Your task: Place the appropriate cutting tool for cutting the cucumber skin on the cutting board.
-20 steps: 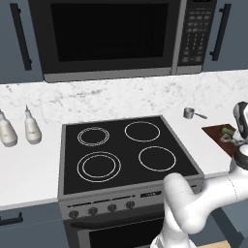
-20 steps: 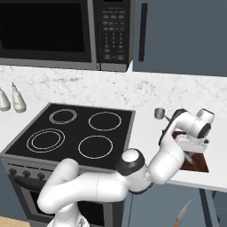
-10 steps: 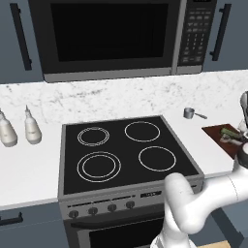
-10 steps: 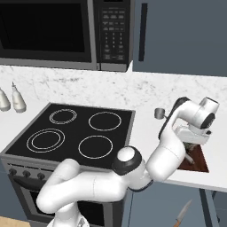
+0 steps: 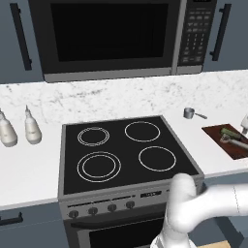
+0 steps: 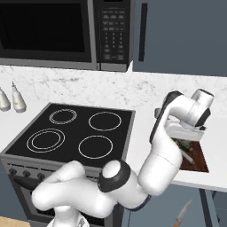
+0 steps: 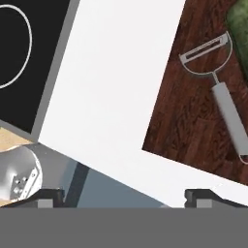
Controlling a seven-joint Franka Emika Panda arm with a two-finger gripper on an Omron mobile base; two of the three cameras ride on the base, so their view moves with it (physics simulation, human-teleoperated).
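The cutting tool (image 7: 220, 92), a slim silver peeler with a rounded head, lies flat on the dark reddish-brown cutting board (image 7: 186, 126). The dark green cucumber (image 7: 240, 24) rests beside the peeler's head. My gripper (image 7: 123, 197) hovers above the board's edge and the white counter, open, with nothing between its fingers. From the right base the hand (image 6: 185, 135) hangs over the board (image 6: 201, 162). In the left base view the board (image 5: 215, 133) carries the cucumber (image 5: 228, 131) and the peeler (image 5: 236, 142).
A black stovetop (image 5: 128, 150) lies left of the board, under a microwave (image 5: 111, 36). A tiny steel pot (image 5: 190, 113) stands behind the board. Two pale bottles (image 5: 32, 130) sit at the counter's far left. A knife (image 6: 182, 213) lies in an open drawer.
The jaws have spread wider and the hand has lifted up off the board. The peeler stays lying on the board next to the cucumber.
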